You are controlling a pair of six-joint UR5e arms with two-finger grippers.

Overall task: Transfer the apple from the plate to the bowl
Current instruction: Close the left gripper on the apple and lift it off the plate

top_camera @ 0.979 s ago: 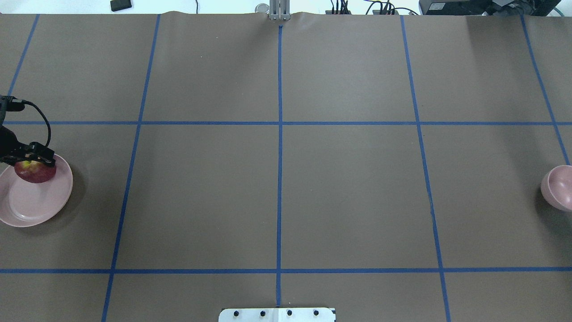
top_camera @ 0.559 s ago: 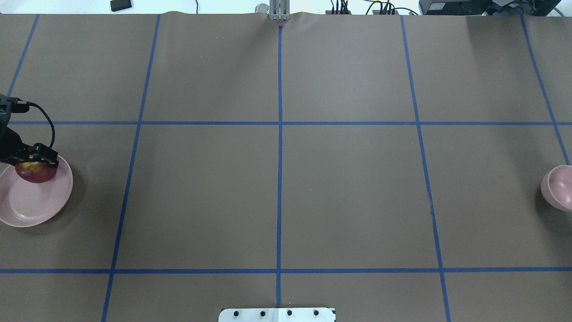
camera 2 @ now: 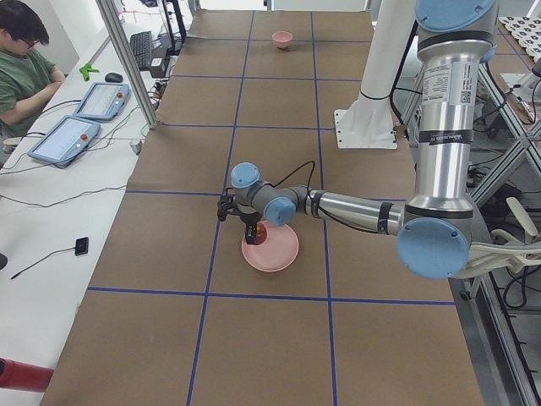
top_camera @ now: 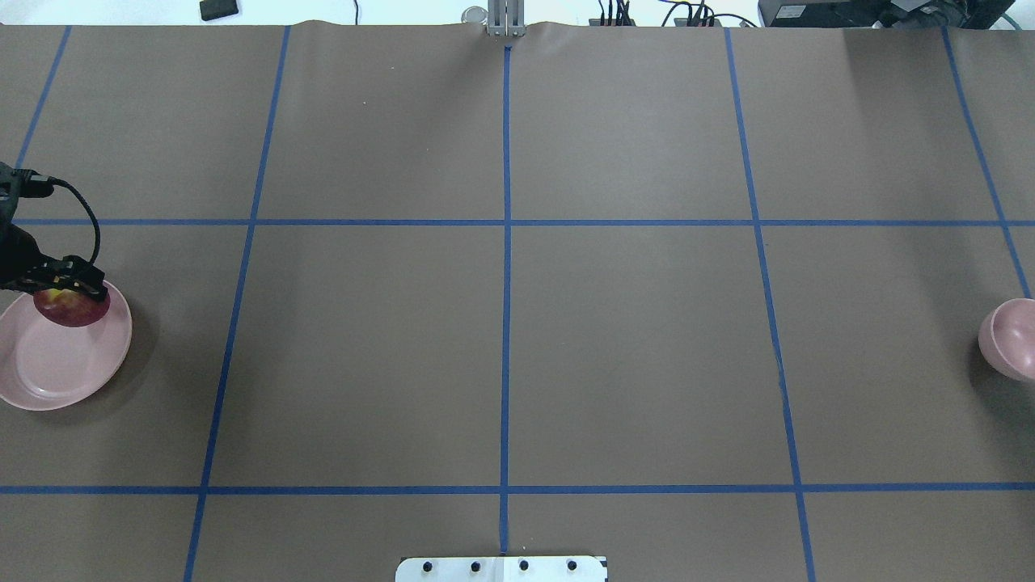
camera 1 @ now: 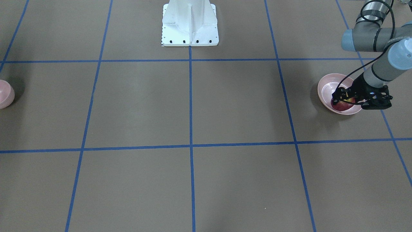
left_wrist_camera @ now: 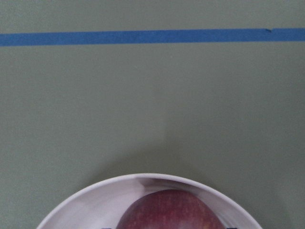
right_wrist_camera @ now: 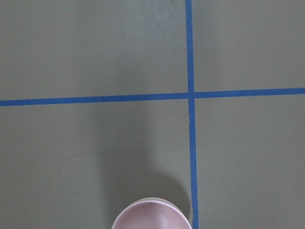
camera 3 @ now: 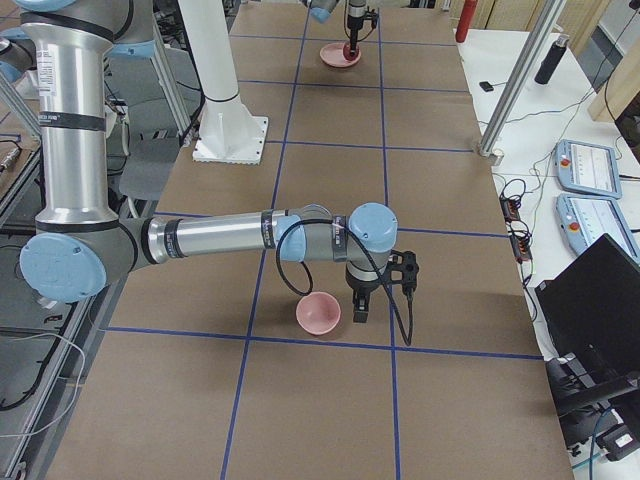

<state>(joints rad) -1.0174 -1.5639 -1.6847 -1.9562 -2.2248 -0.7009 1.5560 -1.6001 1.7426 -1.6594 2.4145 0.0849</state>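
Observation:
The dark-red apple [top_camera: 73, 312] sits at the far side of the pale-pink plate [top_camera: 48, 372] at the table's left edge. My left gripper [top_camera: 68, 293] reaches down over the apple and is shut on it. I cannot tell if the apple is off the plate. The front view shows the same hold [camera 1: 346, 101] on the apple [camera 1: 343, 106] over the plate [camera 1: 326, 87]. The left wrist view shows the apple [left_wrist_camera: 169, 212] inside the plate rim [left_wrist_camera: 86, 205]. The small pink bowl [top_camera: 1011, 339] stands at the right edge. My right gripper [camera 3: 360, 310] points down beside the bowl [camera 3: 318, 314]; I cannot tell if it is open or shut.
The brown table is marked by blue tape lines [top_camera: 506, 222]. The robot's white base [camera 1: 190, 22] stands at the near-middle edge. An operator [camera 2: 25, 51] sits at a side desk with tablets [camera 2: 63, 139]. The bowl's rim shows in the right wrist view [right_wrist_camera: 152, 217].
The left gripper's fingers have drawn in onto the apple. Gripper and apple have shifted a little to the right and farther away. The plate and bowl have not moved.

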